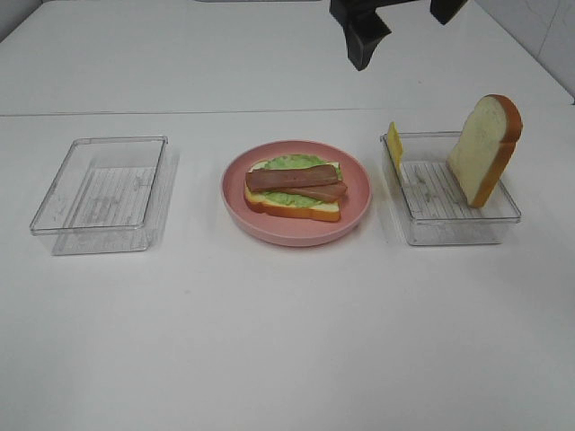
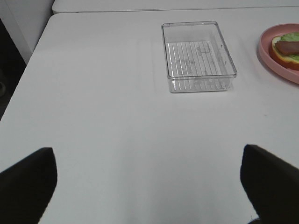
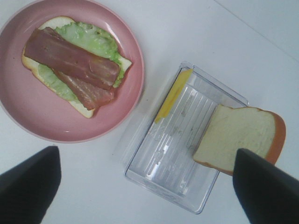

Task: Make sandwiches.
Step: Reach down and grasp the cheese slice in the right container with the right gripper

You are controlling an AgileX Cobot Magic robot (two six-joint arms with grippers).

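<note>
Left hand (image 2: 149, 186) and right hand (image 3: 147, 186) were wide, tips cropped; cheese (image 1: 394, 144) barely showed right of plate (image 1: 296, 236); plate sat well off table (image 1: 287, 350) edges.

Sandwich (image 2: 286, 47) and plate (image 2: 264, 50) partly off-frame

Clear glossy plastic trays (image 1: 101, 241), smooth matt pink plate (image 1: 358, 199), matt white table (image 1: 269, 341), soft-looking matt bread slice (image 1: 481, 148)

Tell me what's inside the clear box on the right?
In the right tray a bread slice leans against one wall and a yellow cheese slice stands along the opposite wall. The floor under the bread is hidden.
</note>
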